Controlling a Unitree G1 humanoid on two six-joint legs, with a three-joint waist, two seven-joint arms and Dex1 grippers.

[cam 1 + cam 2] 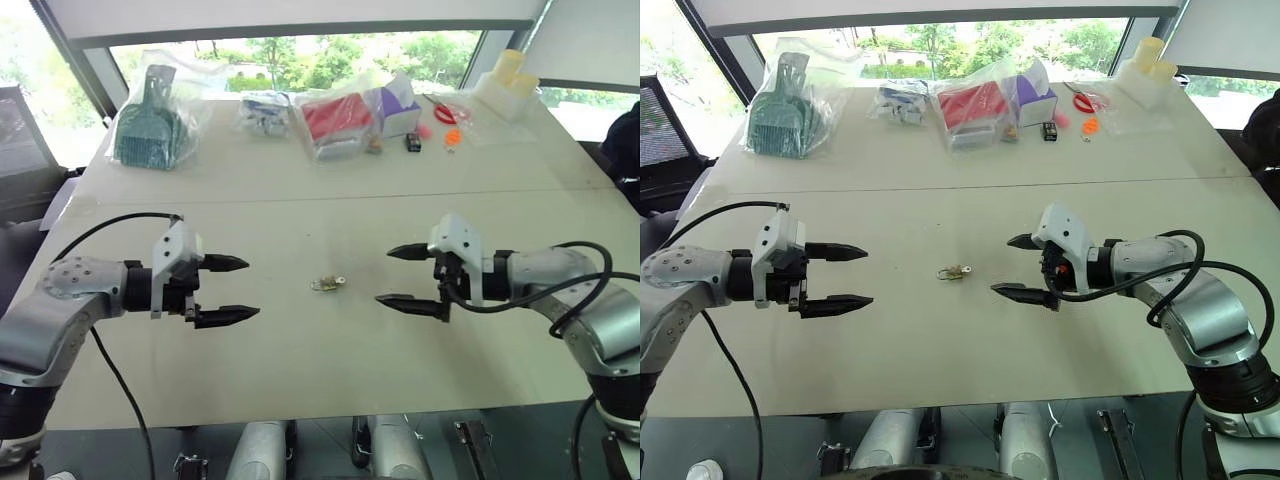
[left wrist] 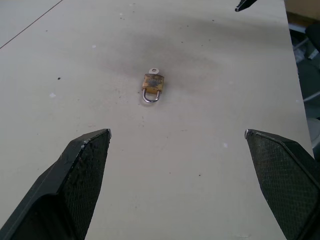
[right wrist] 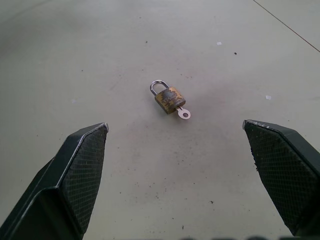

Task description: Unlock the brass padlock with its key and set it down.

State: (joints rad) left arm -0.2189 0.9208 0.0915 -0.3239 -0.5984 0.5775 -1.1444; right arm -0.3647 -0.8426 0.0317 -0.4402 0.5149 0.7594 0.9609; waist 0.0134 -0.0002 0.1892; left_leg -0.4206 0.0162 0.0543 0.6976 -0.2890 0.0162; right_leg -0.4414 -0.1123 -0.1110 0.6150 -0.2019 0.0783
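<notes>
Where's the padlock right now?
The padlock lies flat on the table, midway between the open left gripper and right gripper, with the key in it.

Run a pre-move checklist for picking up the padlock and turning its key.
1. Left end effector open and empty: ok.
2. Right end effector open and empty: ok.
3. Brass padlock lies flat on the table, between both end effectors, untouched: ok.
4. Key seated in the padlock body, head sticking out: ok.
5. Shackle closed on both legs: appears so, cannot tell for certain.
6. Table around the padlock free of other items: ok.
</notes>
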